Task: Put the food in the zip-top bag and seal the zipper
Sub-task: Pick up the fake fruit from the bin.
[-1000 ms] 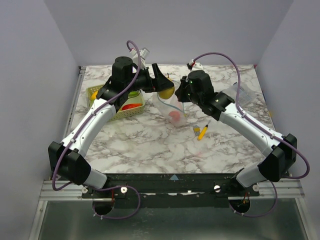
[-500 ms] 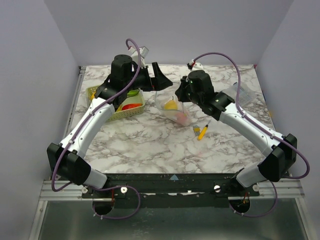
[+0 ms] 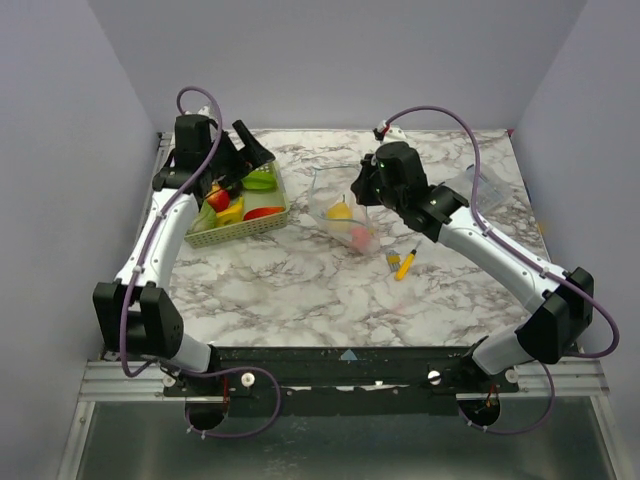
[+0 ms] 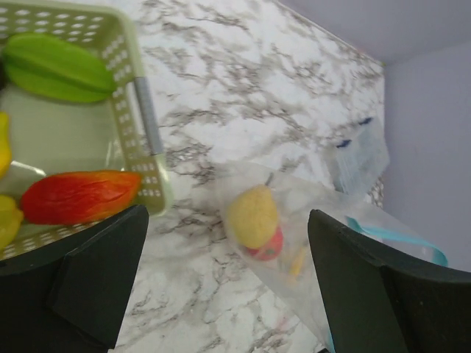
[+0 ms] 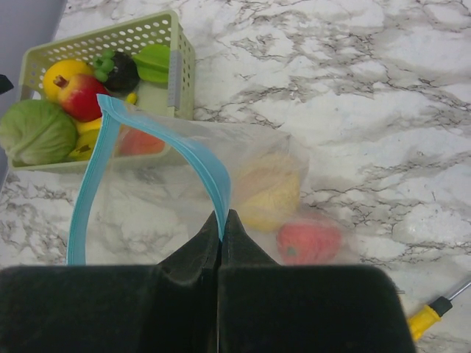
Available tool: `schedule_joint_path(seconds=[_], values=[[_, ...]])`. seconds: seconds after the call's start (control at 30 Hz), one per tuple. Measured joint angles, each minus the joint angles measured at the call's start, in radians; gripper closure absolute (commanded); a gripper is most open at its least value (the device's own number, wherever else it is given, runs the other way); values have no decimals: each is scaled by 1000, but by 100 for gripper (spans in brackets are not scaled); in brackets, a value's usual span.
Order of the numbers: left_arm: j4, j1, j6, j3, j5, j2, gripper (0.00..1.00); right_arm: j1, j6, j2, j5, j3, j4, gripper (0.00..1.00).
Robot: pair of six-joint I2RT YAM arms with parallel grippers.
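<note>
The clear zip-top bag (image 3: pixel 335 205) stands open mid-table with a yellow pear (image 3: pixel 341 211) and a red fruit (image 3: pixel 359 236) inside. My right gripper (image 5: pixel 222 220) is shut on the light-blue zipper (image 5: pixel 202 158) and holds the mouth up; in the top view the gripper (image 3: pixel 362 192) is at the bag's right edge. My left gripper (image 3: pixel 245 165) is open and empty above the green basket (image 3: pixel 240 232), left of the bag. The left wrist view (image 4: pixel 235 294) shows marble between its fingers, with the pear (image 4: pixel 252 215) in the bag beyond.
The basket (image 5: pixel 176 59) holds a cabbage (image 5: pixel 37 131), an apple (image 5: pixel 81 95), a red pepper (image 4: pixel 77 195), a green fruit (image 4: pixel 55 70) and others. A yellow screwdriver (image 3: pixel 403 263) lies right of the bag. A smaller clear plastic piece (image 3: pixel 470 185) lies far right.
The left gripper let the yellow pear go into the bag, then swung left and back over the basket, open and empty. The right gripper kept its hold on the zipper.
</note>
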Motion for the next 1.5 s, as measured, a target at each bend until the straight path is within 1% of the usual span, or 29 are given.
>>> schedule_joint_path(seconds=[0.13,0.23,0.33,0.47,0.53,0.67,0.77,0.97,1.07,1.2,1.37,1.5], values=[[-48,72,-66,-3,-42,98,8,0,-6,0,2,-11,0,100],[-40,93,-135,-31,-54,154,8,0,-7,0,2,-14,0,100],[-41,101,-242,-61,-92,196,8,0,-8,0,2,-16,0,100],[-32,101,-324,-66,-202,225,8,0,-10,0,2,-21,0,100],[-35,100,-328,-48,-282,237,6,0,-10,0,2,-26,1,100],[-71,100,-265,73,-435,311,5,0,-10,-1,3,-40,3,100],[-134,101,-162,211,-530,400,6,0,-10,-1,3,-46,3,100],[-266,105,17,437,-591,586,5,0,-10,-1,2,-47,5,100],[-321,106,90,459,-621,629,3,0,-10,-1,2,-47,5,100],[-377,108,169,459,-661,647,1,0,-10,-1,2,-47,6,100],[-423,117,261,486,-664,652,1,0,-10,-1,2,-48,7,100],[-433,123,331,476,-652,652,1,0,-10,-2,2,-58,8,100]])
